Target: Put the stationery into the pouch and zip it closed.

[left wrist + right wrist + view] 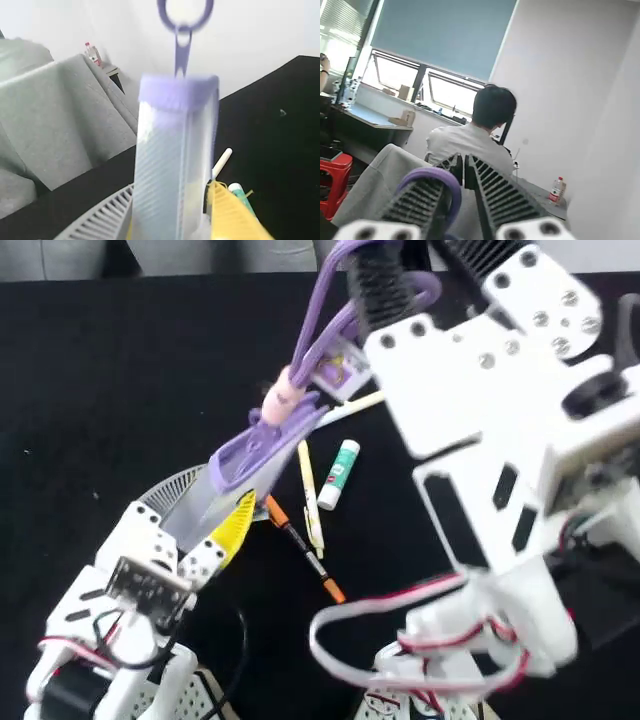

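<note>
Right arm point(480, 390) up close, pouch point(172, 160) was hanging from the right pincer
Right pincer point(464, 165) was closed on the purple loop point(432, 174), and left pincer point(212, 512) was half open around the pouch's lower end. It looked light, floppy and slick, so I'd grab the stiffer purple rim. Pens point(310, 495) lay on the desk point(120, 380).

A grey couch point(55, 125) stands behind the black table point(120, 370).

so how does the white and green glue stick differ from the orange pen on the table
The white and green glue stick is short and stubby, while the orange and black pen is long and thin. In the high view they slant opposite ways. Both lie flat on the black table, outside the clear purple-trimmed pouch.
</note>
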Controlling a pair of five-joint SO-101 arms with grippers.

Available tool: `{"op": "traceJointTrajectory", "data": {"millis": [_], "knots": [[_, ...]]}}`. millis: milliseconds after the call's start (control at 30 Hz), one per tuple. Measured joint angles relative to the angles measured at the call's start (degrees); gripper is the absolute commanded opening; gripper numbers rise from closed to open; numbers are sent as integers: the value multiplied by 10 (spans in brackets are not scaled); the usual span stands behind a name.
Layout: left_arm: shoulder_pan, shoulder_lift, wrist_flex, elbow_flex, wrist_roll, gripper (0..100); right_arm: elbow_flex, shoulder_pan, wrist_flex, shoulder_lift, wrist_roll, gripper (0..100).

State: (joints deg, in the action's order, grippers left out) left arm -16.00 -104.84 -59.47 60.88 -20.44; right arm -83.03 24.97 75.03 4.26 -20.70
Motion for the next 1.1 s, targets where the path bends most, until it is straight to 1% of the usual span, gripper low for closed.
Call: {"op": "traceJointTrajectory", "data": {"millis": [133,233,433,633,767,967,1100], "knots": [[0,0,-41,-22,-5,216,92,48,-3,69,-3,11],[0,0,-54,-22,-11,213,165,82,-3,112,-5,11],[-4,0,-62,-26,-28,215,289,93,-6,142,-5,11],[-88,-1,-150,-106,-50,217,303,93,-6,143,-5,11],[-98,-1,-190,-149,-54,215,304,93,-6,143,-5,11],[-99,-2,-212,-200,-54,213,304,93,-6,143,-4,11],[-105,-2,-226,-210,-54,215,304,93,-6,143,-4,11]]}}
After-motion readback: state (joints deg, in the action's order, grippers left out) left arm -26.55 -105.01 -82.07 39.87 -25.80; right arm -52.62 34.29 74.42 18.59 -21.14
